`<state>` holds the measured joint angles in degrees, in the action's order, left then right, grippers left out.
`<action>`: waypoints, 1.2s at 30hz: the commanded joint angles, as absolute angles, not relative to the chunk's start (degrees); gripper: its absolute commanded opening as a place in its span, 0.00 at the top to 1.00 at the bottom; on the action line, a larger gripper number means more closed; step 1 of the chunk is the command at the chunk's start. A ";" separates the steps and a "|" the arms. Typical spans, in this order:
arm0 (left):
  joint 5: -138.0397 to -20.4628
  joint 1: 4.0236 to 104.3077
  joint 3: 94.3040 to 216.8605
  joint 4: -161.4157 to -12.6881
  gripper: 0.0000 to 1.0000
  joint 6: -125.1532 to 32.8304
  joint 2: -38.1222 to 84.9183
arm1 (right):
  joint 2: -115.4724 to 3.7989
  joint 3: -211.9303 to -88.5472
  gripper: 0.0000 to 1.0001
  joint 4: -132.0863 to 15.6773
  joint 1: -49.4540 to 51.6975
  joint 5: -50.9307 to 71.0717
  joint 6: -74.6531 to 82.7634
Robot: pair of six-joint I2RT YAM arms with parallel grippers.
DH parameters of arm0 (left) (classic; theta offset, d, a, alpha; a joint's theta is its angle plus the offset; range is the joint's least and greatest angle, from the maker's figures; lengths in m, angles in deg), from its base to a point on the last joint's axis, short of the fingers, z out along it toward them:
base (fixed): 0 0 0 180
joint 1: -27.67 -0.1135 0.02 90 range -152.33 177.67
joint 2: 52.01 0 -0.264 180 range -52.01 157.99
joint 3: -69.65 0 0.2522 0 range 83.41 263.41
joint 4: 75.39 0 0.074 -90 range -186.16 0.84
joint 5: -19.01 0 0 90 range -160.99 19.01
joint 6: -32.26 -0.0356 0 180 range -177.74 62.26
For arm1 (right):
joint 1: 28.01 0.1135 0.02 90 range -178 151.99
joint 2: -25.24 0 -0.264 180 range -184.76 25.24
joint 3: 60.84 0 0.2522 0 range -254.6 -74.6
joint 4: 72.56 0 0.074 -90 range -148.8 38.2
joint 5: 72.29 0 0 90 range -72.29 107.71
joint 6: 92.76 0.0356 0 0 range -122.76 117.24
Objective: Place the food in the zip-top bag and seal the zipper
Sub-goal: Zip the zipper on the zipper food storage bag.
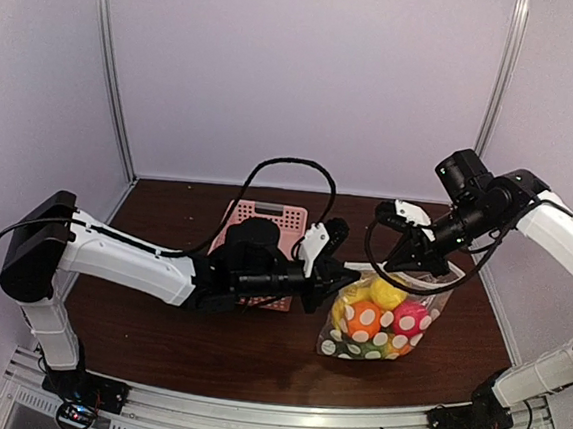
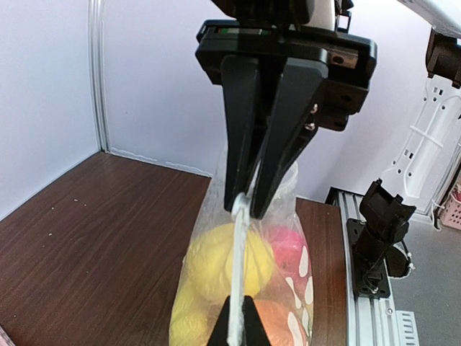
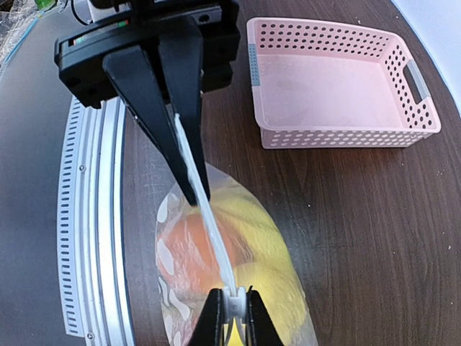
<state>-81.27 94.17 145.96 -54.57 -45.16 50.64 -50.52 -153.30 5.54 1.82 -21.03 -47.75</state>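
Pinching: left gripper [image 1: 346, 273] clenched on the thin clear zipper strip [image 3: 209, 223] of the clear polka-dotted plastic zip-top bag [image 1: 329, 342] | right gripper [image 1: 400, 257] clamped just beside, same strip | strip's long axis runs jaw to jaw, both arms on it | small colourful toy food [image 1: 365, 320] inside, below both jaws | pink plastic lattice basket [image 1: 266, 214] beyond

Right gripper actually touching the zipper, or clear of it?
Touching. The right wrist view shows the right gripper shut on the zipper, the white strip running out from between its tips.
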 commanded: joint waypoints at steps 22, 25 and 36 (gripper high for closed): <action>-77.77 92.00 141.52 -49.76 1.00 -45.53 45.77 | -46.65 -151.85 1.00 17.53 -14.21 -10.10 -56.62; -77.60 91.83 141.02 -49.33 1.00 -45.32 45.82 | -46.58 -151.24 1.00 17.91 -15.46 -9.66 -57.43; -77.60 91.30 139.78 -48.06 1.00 -44.82 46.16 | -46.46 -149.40 1.00 18.65 -19.30 -8.13 -59.55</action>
